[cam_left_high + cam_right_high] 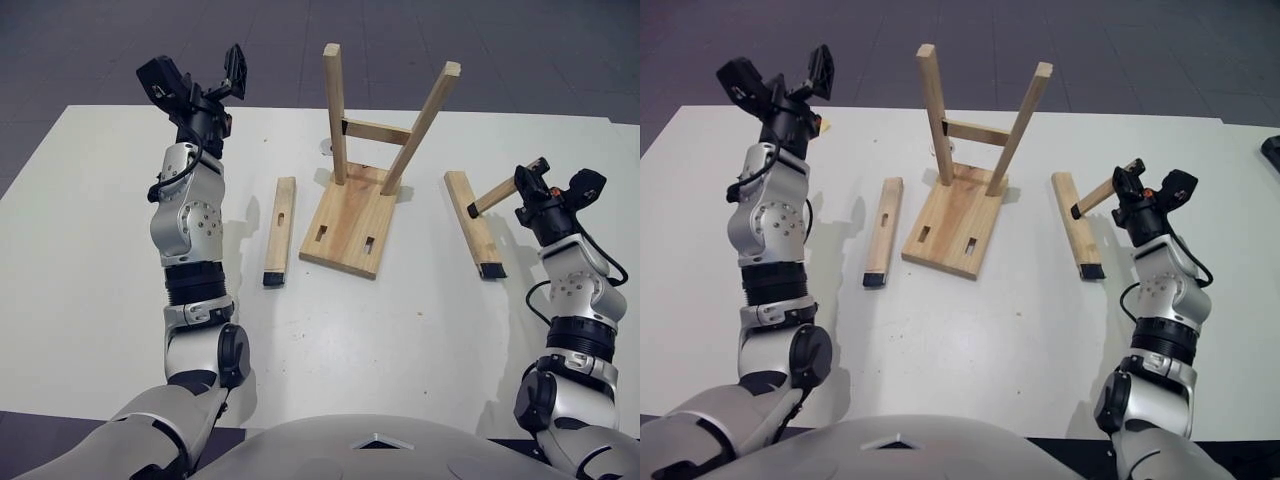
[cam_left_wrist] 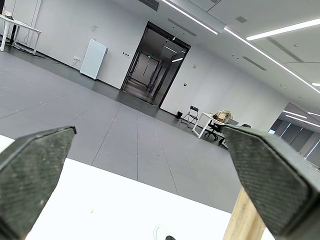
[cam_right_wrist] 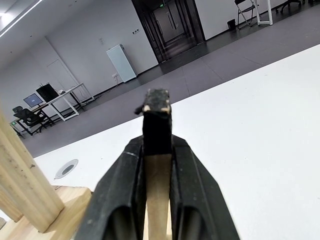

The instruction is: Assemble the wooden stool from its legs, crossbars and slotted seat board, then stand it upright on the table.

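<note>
- Step in hand (judged): second leg pair. One pair already stands in the seat board (image 1: 350,225), joined by a fitted bar (image 1: 378,131); the board's two near slots are empty.
- Right hand (image 1: 522,190): closed on a loose crossbar (image 1: 492,197), at 3 o'clock of the board. The bar slants down toward 9 o'clock.
- Right leg (image 1: 475,237): flat on the bench (image 1: 100,300), at 3 o'clock of the board, between board and right hand. The crossbar's free end is at its middle; whether it touches or has entered a slot cannot be told.
- Left leg (image 1: 280,232): flat at 9 o'clock of the board, slot face up, ungripped.
- Left hand (image 1: 195,68): open and holding nothing, raised at 10 o'clock of the board, well apart from the left leg.
- Next move calls for (judged): seating the bar end squarely in the right leg's slot, with the leg steadied against sliding; then joining the left leg to the bar's other end.
</note>
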Tool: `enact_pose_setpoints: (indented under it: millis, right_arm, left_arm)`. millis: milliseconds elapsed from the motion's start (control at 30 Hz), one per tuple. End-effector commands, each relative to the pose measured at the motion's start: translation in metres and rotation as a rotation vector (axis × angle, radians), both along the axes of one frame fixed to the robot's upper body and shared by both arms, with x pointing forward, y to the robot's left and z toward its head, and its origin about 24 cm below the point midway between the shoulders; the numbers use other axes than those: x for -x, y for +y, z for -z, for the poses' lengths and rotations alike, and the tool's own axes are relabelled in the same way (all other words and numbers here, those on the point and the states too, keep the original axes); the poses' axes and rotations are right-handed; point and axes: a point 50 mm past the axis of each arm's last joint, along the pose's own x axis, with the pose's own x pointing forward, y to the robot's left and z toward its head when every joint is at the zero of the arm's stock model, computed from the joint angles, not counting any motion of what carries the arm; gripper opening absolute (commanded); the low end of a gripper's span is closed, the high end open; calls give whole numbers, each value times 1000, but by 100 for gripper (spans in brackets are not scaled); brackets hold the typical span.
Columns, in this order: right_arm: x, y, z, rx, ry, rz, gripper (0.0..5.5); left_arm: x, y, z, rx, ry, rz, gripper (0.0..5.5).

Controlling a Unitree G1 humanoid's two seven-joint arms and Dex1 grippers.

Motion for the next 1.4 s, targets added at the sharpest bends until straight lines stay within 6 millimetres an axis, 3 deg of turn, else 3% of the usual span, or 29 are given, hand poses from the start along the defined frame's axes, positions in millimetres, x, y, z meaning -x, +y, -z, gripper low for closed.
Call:
enact_pose_setpoints:
  millis: [33,533,1000,1167,1400]
  right_arm:
    - [1,2,10,56,81,-9,42]
    - [12,45,25,219,143,36,42]
    - [45,64,62,260,224,142,42]
    - [59,73,84,282,307,133,42]
    - [70,70,106,285,422,178,42]
  left_arm:
    - [1,-3,-5,-8,-13,5,540]
    - [9,-11,-30,-51,-31,-6,540]
    - [16,-12,-27,-68,-4,-33,540]
    - [16,-13,-27,-81,4,-30,540]
    - [16,-14,-26,-92,16,-21,540]
